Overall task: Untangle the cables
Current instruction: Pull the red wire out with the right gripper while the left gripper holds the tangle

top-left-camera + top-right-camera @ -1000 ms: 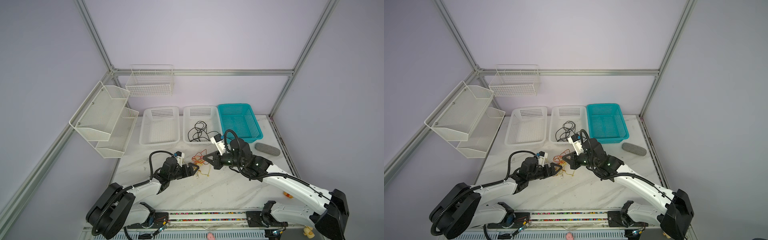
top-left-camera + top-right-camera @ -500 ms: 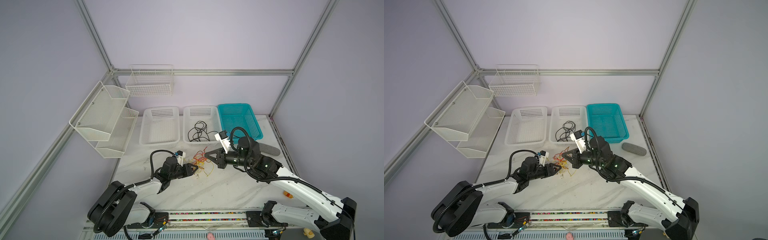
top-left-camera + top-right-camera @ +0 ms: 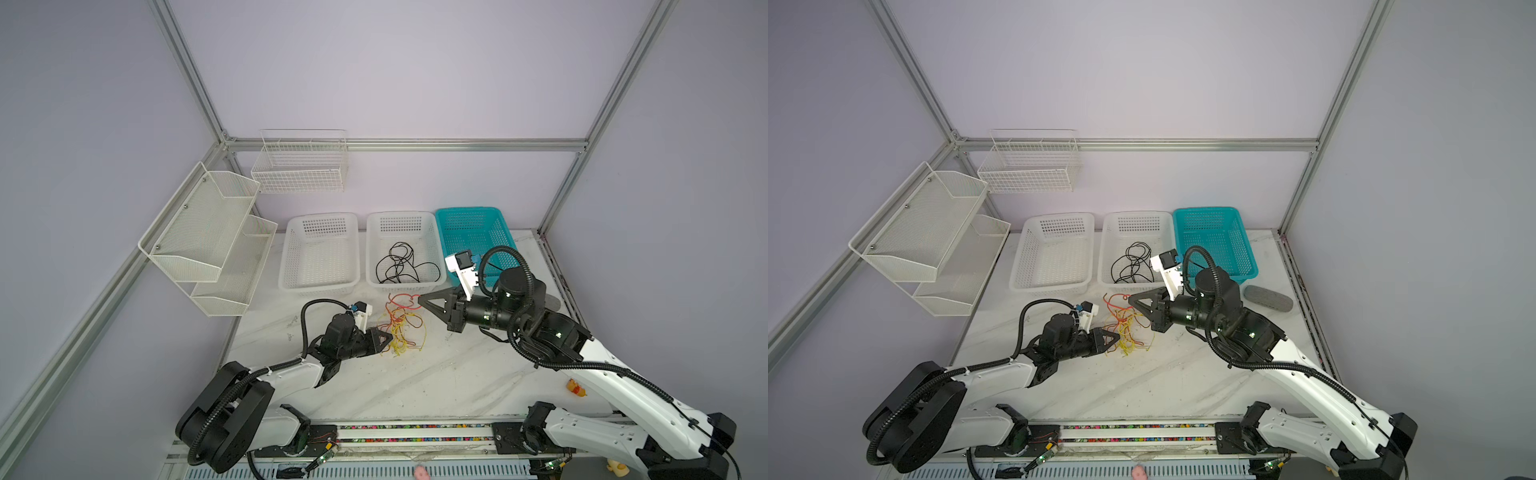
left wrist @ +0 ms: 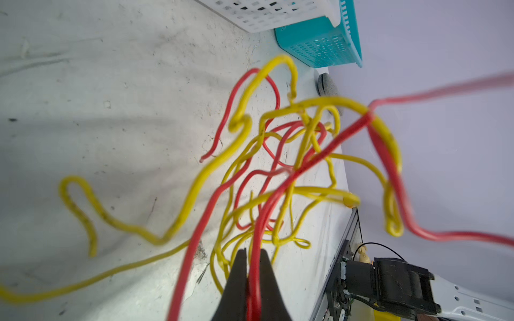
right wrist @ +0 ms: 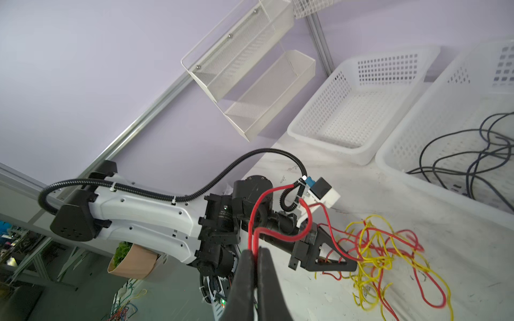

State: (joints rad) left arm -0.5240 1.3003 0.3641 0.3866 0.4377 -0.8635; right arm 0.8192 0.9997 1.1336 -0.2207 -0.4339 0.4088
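Since a second ago my left gripper point(image 3: 387, 336) has snapped shut on a red strand point(image 4: 260, 219) at the edge of the red and yellow cables point(image 3: 402, 328), a thin, kinked knot on the table point(image 3: 415, 382), while my right gripper point(image 3: 420, 298), pinching a red wire point(image 5: 250, 222), has drawn up and away. I judge the job partly done: a black cable point(image 3: 399, 264) lies in the middle white basket point(image 3: 403, 286), but the knot remains.
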